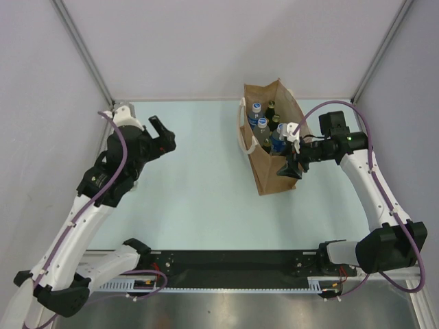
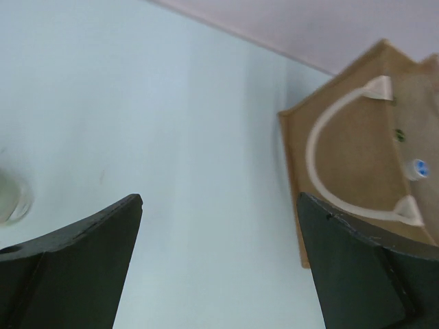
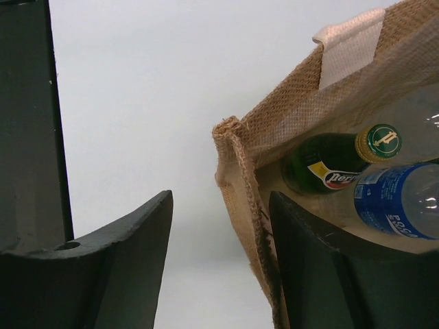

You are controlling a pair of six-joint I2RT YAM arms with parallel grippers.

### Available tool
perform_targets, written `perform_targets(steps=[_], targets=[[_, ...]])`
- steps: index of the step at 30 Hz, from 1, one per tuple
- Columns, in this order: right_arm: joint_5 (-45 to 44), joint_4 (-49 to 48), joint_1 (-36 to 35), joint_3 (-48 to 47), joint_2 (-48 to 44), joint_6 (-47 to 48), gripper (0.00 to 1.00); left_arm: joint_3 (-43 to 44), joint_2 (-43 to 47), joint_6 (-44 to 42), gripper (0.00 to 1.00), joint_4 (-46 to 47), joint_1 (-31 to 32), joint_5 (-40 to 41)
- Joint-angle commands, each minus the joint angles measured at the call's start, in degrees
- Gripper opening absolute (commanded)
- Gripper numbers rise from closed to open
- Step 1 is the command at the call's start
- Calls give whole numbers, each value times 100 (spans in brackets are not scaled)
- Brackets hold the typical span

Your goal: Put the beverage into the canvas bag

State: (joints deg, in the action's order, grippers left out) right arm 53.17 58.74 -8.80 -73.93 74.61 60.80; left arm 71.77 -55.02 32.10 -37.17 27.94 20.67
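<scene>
since several bottles [image 1: 264,123] already stand inside the canvas bag [image 1: 273,179], right at the right claw [image 1: 290,166], the task looks nearly done. that claw is released and empty, astride the bag's rim. the left claw [image 1: 163,134], also released, hangs well apart.

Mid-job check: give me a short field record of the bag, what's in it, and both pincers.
bag: tan-brown woven canvas bag with white loop handles, upright, mouth open
contents: green glass bottle with gold cap; clear plastic bottle with blue label
left pincer: open, empty, away from bag
right pincer: open, empty, fingers astride bag's edge
</scene>
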Motion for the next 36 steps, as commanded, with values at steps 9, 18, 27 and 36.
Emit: perform_targets(steps=[9, 18, 27, 36], targets=[[-34, -319, -17, 195, -227, -270, 66, -392, -411, 2423, 100, -2382, -1703, 1115], [-96, -460, -17, 248, -271, -393, 66, -145, -1344, 2135, 86, -2612, -2767, 1054], [-166, -504, 1, 256, -298, -428, 67, -224, -1959, 1379, 68, -1777, -3532, 984], [-175, -513, 45, 239, -280, -455, 67, -146, -2398, 807, 70, -1205, -3621, 438]])
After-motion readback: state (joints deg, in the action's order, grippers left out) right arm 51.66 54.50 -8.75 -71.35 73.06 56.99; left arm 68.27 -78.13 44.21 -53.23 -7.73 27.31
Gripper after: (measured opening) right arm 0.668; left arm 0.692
